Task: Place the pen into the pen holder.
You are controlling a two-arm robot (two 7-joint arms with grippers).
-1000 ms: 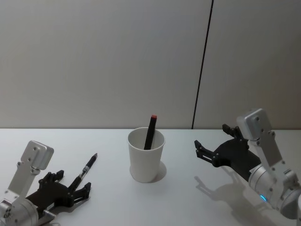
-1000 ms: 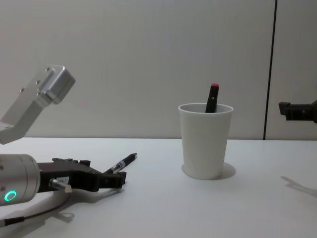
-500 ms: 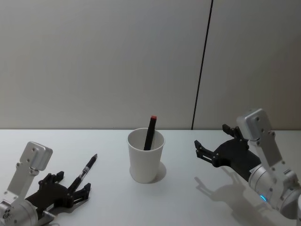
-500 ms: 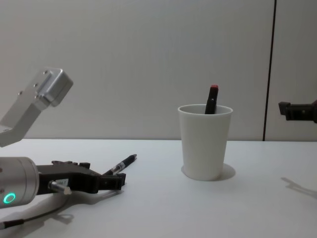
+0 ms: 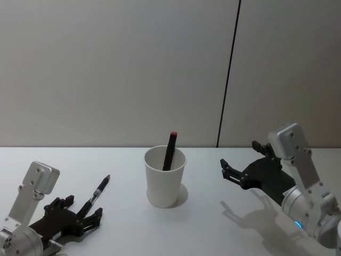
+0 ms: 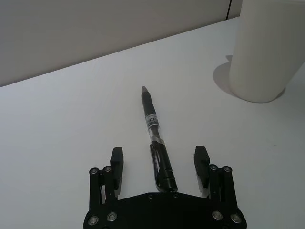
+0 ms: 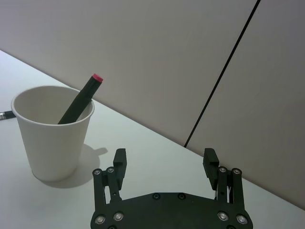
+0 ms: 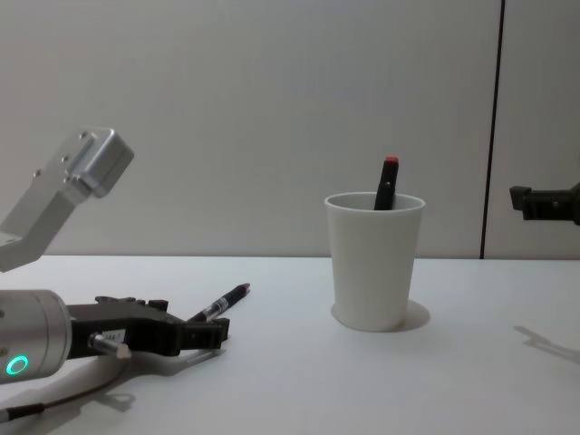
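Black pen [image 6: 156,143] flat on the white table [image 5: 213,229], left of the pen holder [image 5: 165,181] and well apart from it, tip pointing away from the gripper. Left wrist view makes plain what my head view muddles: left gripper [image 6: 158,152] wide open, low at the table, fingers straddling the pen's rear end, neither touching it. Head view adds a red-capped marker [image 5: 170,151] leaning inside the holder. Right gripper [image 5: 238,154] open, empty, raised to the holder's right.

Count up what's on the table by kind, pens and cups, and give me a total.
Pens: 2, the loose black pen lying flat and the red-capped pen standing in the pen holder
Paper cups: 1, that pen holder
Total: 3
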